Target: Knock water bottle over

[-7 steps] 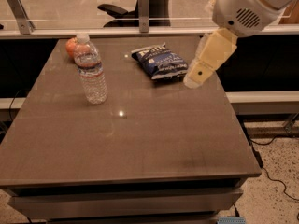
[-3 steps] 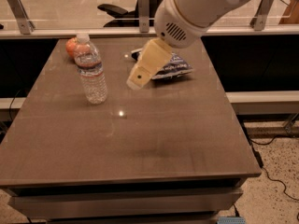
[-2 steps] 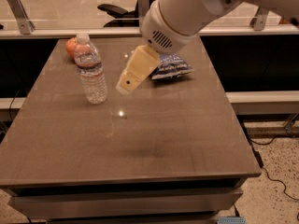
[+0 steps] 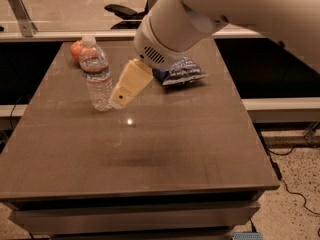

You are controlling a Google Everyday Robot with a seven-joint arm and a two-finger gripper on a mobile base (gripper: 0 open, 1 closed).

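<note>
1. Brown counter (image 4: pixel 165 154) fills most of the view, with a rail and dark floor behind it.
2. Standing at the counter's far left is the water bottle (image 4: pixel 97 76), base down and white cap on top. Its long axis runs up and down, and the top leans slightly left in this view.
3. It is clear and capped; how full it is cannot be told.
4. An orange fruit (image 4: pixel 76 49) sits just behind it.
5. A blue chip bag (image 4: pixel 180 73) lies flat and closed, partly under the white arm (image 4: pixel 170 29).
6. The gripper (image 4: pixel 119 100) slants down-left, open, though its fingers look like one cream wedge. Its tip appears at the bottle's lower right side, but is high above the table, nearer the camera.
</note>
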